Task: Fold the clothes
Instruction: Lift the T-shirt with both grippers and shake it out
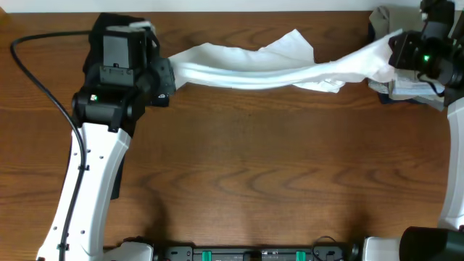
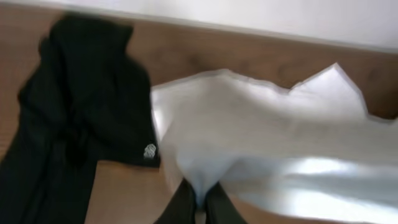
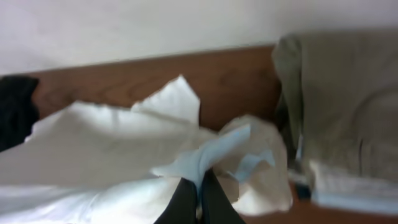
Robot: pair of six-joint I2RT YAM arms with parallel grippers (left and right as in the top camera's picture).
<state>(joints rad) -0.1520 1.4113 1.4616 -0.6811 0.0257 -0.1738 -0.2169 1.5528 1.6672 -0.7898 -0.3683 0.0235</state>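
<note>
Soft, creased white shirt [image 1: 246, 71] hangs stretched, rope-like, between left claw [image 2: 200, 194] and right claw [image 3: 199, 188], both clenched on its ends.

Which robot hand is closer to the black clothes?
Left. The left gripper holds the white shirt right beside the black garment; the right gripper holds the shirt's other end, far across the table.

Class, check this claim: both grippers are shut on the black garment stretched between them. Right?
No. The left gripper and right gripper are shut on the white shirt stretched between them; the black garment lies unheld. The overhead view shows it.
</note>
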